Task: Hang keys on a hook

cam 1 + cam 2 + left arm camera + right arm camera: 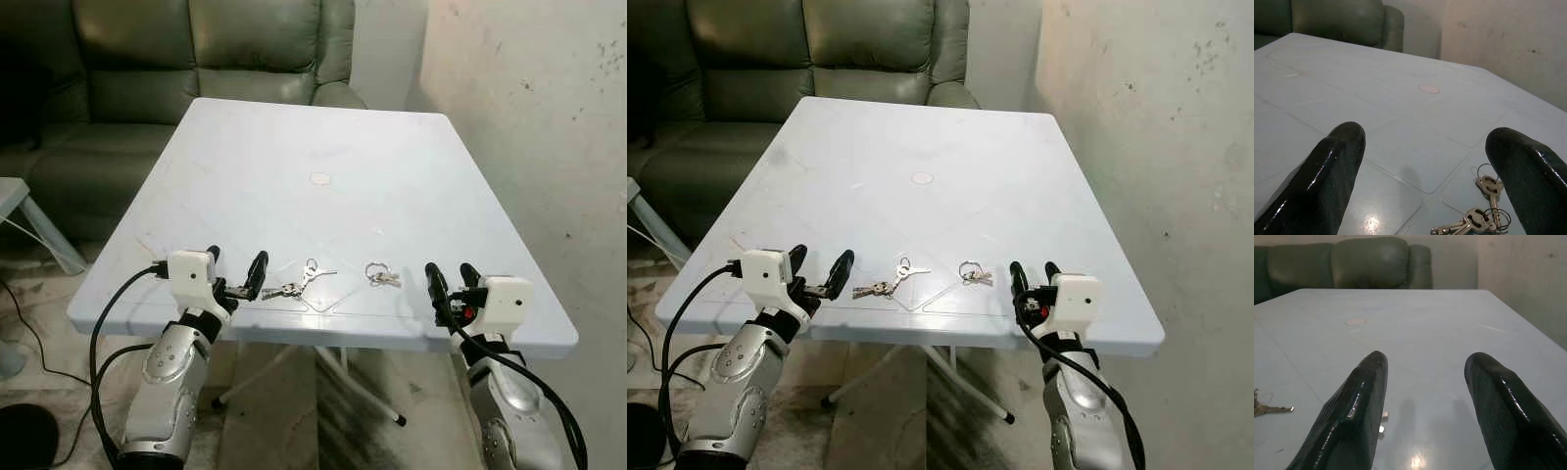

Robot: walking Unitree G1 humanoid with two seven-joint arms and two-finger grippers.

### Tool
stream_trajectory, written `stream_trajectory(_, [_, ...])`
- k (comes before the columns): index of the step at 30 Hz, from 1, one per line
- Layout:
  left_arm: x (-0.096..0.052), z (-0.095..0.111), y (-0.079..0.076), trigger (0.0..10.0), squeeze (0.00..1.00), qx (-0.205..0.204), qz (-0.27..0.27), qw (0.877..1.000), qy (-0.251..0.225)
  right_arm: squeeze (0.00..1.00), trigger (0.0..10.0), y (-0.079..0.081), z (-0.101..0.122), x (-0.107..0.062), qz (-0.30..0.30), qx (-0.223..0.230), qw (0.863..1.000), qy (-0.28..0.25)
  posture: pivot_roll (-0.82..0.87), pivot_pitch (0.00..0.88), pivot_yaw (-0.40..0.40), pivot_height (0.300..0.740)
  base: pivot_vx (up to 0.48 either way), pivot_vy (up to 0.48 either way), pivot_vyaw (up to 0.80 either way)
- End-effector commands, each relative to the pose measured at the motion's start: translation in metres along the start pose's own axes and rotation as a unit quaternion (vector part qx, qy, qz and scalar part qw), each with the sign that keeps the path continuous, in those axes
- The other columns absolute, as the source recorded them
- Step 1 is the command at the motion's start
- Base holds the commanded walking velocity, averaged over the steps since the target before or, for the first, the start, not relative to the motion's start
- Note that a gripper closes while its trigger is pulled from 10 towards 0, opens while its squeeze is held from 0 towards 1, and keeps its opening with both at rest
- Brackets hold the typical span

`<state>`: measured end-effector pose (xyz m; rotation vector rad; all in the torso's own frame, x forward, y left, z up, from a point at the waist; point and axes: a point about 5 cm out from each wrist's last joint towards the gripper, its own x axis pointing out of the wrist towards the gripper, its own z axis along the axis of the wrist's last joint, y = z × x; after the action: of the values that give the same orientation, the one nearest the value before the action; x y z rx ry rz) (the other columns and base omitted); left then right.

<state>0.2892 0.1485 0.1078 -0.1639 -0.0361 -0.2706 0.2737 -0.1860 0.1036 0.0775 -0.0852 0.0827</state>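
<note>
A pale blue plastic table (323, 147) stands before the robot, its top faintly scuffed and marked with moulded panel lines, with a small round plug (319, 179) near the middle. The far edge of the table meets a dark green leather sofa (196, 59). A rough, stained plaster wall (549, 117) runs along the right side, close to the table's edge. Under the table, white folding legs (294, 367) cross over a dirty concrete floor (39, 294).

The left gripper (235, 274) hovers over the near edge of the table, its two black fingers (1327, 171) spread apart and holding nothing. Just ahead of its inner finger, to the right, lies a bunch of keys (299, 281), flat on the table, not touched by the gripper. In the left wrist view the same keys (1484, 215) sit beside the right-hand finger, near its tip.

The right gripper (452, 284) is also at the near edge, fingers (1356, 406) parted and empty. To its left and slightly forward lies a second, smaller set, a ring with keys (380, 274), near but apart from the fingertips. The two key sets lie between the grippers, apart from each other.

A black cable (108, 333) loops from the left wrist down along the silver arm.
</note>
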Motion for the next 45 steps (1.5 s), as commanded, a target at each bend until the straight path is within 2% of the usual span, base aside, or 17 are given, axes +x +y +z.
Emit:
stream_trajectory(1, [0.003,0.006,-0.002,10.0,0.00,0.009,-0.011,1.000,-0.005,0.00,10.0,-0.002,0.006,0.005,0.007,-0.004,1.000,-0.007,0.02,0.031,-0.038,0.740,0.000,0.000,0.00])
stream_trajectory(8, [0.007,0.007,-0.010,10.0,0.00,0.012,-0.034,0.999,-0.005,0.00,10.0,-0.004,0.007,0.016,0.035,-0.020,0.999,-0.002,0.03,0.043,-0.046,0.740,0.000,0.000,0.00])
stream_trajectory(18, [0.011,0.006,-0.029,10.0,0.00,0.006,-0.060,0.998,-0.005,0.00,10.0,0.006,0.004,0.046,0.107,-0.052,0.993,0.011,0.05,0.059,-0.055,0.740,0.000,0.000,0.00])
stream_trajectory(19, [0.010,0.004,-0.035,10.0,0.00,0.007,-0.066,0.998,-0.003,0.00,10.0,0.007,0.002,0.053,0.117,-0.055,0.991,0.018,0.06,0.060,-0.059,0.740,0.000,0.000,0.00])
stream_trajectory(27, [0.000,-0.009,-0.059,10.0,0.00,0.018,-0.095,0.995,0.012,0.00,10.0,0.011,-0.004,0.068,0.151,-0.060,0.986,0.043,0.08,0.077,-0.081,0.740,0.000,0.000,0.00])
stream_trajectory(34, [-0.012,-0.022,-0.076,10.0,0.00,0.013,-0.115,0.993,0.031,0.00,10.0,0.013,-0.009,0.072,0.191,-0.071,0.977,0.067,0.07,0.087,-0.092,0.740,0.000,0.000,0.00])
stream_trajectory(40, [-0.015,-0.023,-0.078,10.0,0.00,0.013,-0.115,0.993,0.034,0.00,10.0,0.013,-0.018,0.067,0.239,-0.086,0.962,0.099,0.07,0.091,-0.099,0.740,0.000,0.000,0.00])
stream_trajectory(45, [-0.015,-0.022,-0.076,10.0,0.00,0.011,-0.105,0.994,0.032,0.00,10.0,0.017,-0.030,0.061,0.288,-0.107,0.942,0.134,0.08,0.089,-0.099,0.740,0.000,0.000,0.00])
